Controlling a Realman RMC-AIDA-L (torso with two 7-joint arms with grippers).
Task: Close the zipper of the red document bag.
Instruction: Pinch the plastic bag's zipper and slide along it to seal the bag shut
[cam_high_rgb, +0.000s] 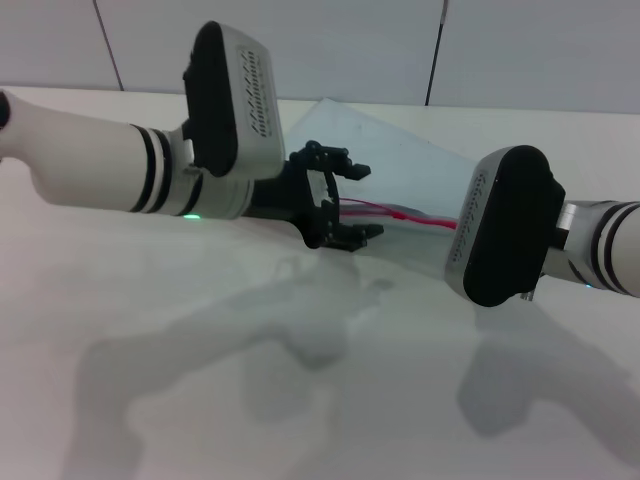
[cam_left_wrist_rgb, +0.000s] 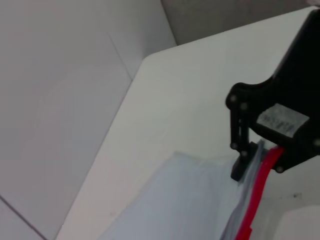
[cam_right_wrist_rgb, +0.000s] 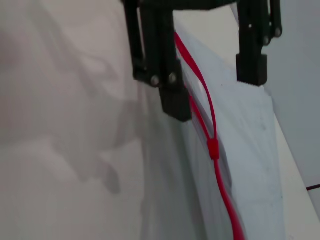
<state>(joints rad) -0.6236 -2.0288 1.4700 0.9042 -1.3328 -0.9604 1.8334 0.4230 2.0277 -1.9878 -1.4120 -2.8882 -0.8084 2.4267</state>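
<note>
The red document bag (cam_high_rgb: 400, 165), a flat translucent pale pouch, lies at the back of the white table. Its red zipper (cam_high_rgb: 400, 213) runs along the edge nearer me. In the right wrist view the zipper (cam_right_wrist_rgb: 225, 195) is joined up to a small red slider (cam_right_wrist_rgb: 213, 148) and splits into two strands beyond it. My left gripper (cam_high_rgb: 352, 200) stands open at that split end, one finger on each side of the strip (cam_right_wrist_rgb: 212, 90). In the left wrist view a black finger (cam_left_wrist_rgb: 239, 160) rests by the bag's corner (cam_left_wrist_rgb: 185, 200). My right arm's wrist (cam_high_rgb: 505, 225) hovers at the zipper's other end and hides its gripper.
The white table (cam_high_rgb: 300, 400) spreads out in front of the arms, carrying only their shadows. Grey wall panels (cam_high_rgb: 350, 45) rise just behind the table's far edge, close behind the bag.
</note>
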